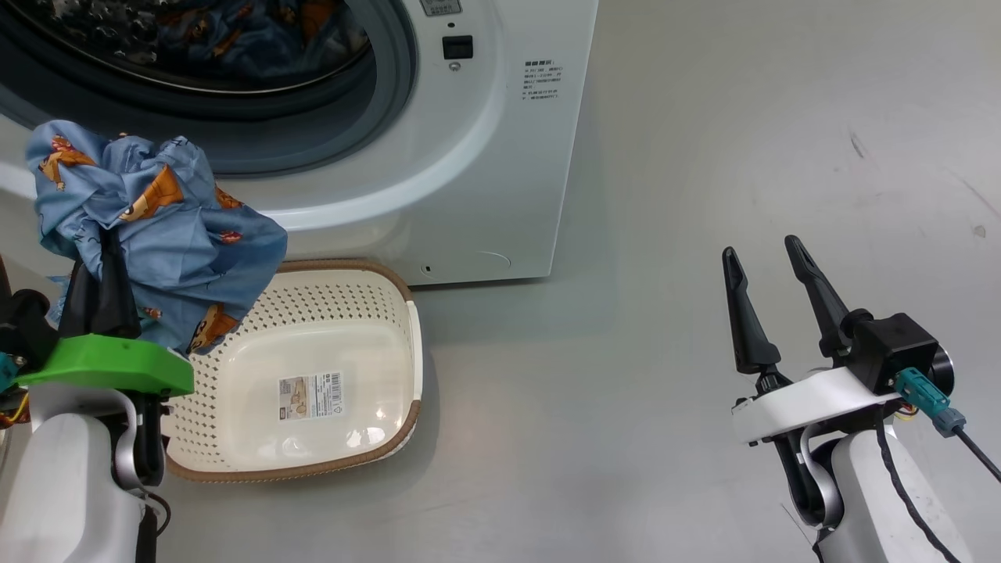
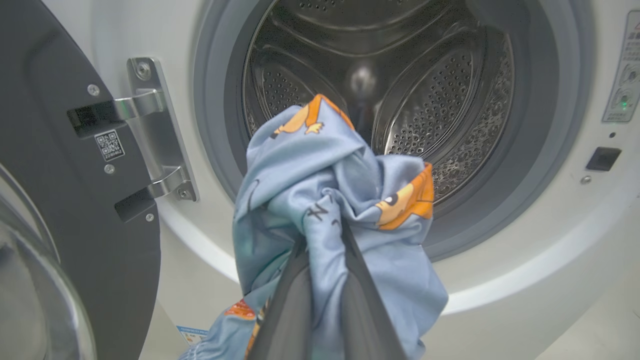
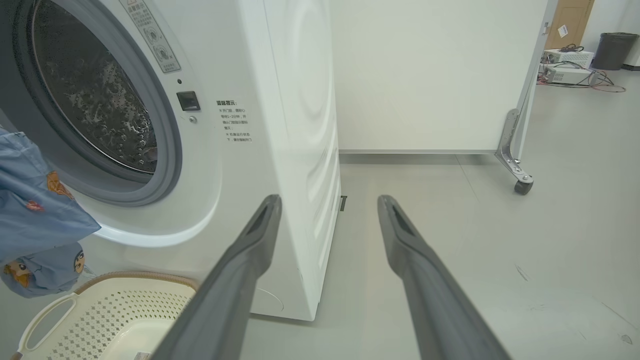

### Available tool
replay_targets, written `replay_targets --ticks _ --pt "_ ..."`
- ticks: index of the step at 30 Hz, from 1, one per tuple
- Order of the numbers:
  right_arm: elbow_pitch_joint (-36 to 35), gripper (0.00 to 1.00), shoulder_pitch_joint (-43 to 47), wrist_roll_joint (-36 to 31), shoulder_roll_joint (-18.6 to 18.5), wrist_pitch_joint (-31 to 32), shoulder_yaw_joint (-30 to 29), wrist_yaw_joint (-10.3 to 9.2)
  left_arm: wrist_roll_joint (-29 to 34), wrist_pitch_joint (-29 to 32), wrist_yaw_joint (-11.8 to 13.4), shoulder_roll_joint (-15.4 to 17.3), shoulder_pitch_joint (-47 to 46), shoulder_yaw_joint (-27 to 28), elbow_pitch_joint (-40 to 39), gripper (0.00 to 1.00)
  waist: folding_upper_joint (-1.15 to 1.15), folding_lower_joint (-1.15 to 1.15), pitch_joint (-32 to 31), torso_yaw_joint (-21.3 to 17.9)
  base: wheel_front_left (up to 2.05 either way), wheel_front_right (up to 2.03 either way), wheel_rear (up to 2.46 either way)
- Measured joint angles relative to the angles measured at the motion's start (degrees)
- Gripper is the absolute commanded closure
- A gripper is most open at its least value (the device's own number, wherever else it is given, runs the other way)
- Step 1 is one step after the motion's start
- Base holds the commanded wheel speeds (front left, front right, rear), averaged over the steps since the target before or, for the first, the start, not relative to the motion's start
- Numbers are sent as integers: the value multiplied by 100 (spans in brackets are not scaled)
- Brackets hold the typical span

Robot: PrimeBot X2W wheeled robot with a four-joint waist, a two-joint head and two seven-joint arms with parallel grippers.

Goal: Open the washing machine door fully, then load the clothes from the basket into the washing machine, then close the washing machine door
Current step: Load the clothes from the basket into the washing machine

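My left gripper (image 1: pixel 102 262) is shut on a light-blue garment (image 1: pixel 156 227) with orange cartoon figures, held bunched above the left end of the basket (image 1: pixel 391 313). In the left wrist view the garment (image 2: pixel 325 200) hangs from my fingers (image 2: pixel 292 300) just before the washing machine's (image 1: pixel 485 156) steel drum (image 2: pixel 450 100). The washing machine door (image 2: pixel 75 210) stands swung open at the left on its metal hinge (image 2: pixel 150 125). More blue fabric (image 1: pixel 235 35) shows inside the drum. The basket's bare bottom carries a sticker (image 1: pixel 310 395). My right gripper (image 1: pixel 761 246) is open and empty over the floor to the right.
The grey floor (image 1: pixel 704 156) spreads to the right of the machine. In the right wrist view a white wheeled partition (image 3: pixel 435 75) stands behind the machine, with its caster (image 3: pixel 522 186) on the floor. Boxes, cables and a dark bin (image 3: pixel 612 47) lie far back.
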Motion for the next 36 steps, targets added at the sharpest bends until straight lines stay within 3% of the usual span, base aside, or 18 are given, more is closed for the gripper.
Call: replay_targets --ticks 21,36 --pt "175 0 478 11 -65 0 67 1 456 0 0 -204 1419 341 -1195 100 0 0 -1054 -61 0 0 0" --pt "108 0 561 56 -85 0 103 1 501 0 0 -324 1887 314 -1595 100 0 0 -1168 -139 0 0 0"
